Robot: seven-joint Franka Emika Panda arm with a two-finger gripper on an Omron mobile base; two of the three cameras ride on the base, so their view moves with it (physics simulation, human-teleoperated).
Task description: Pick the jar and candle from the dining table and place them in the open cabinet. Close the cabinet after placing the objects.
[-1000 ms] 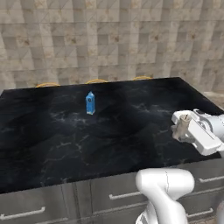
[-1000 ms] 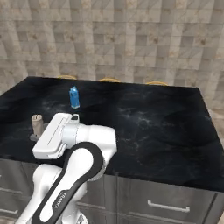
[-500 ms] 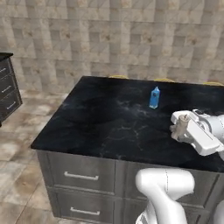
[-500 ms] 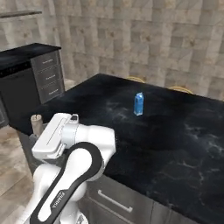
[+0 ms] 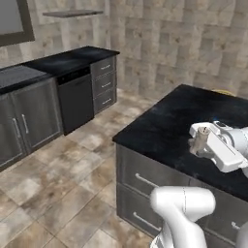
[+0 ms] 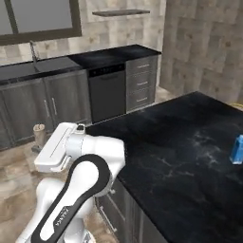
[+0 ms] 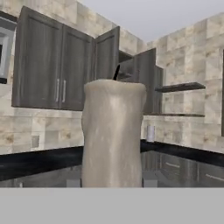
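My gripper is shut on the candle, a slim cream-beige pillar held upright beside the edge of the dining table. From the right base view the candle hangs over the floor, left of the black marble dining table, with the gripper at its base. In the hand view the candle stands close in front. Behind it, high on the far wall, is the cabinet with its dark grey doors swung open. The jar is on the far counter, just right of the candle in the hand view.
Dark lower cabinets and a black dishwasher line the far wall under a black counter. A blue carton stands on the table at the right. A floating shelf hangs above. Tiled floor lies between table and counter.
The whole picture has swung: the base has turned left, so the table has slid to the right and the wall counter has come into view. The candle stays in the gripper.
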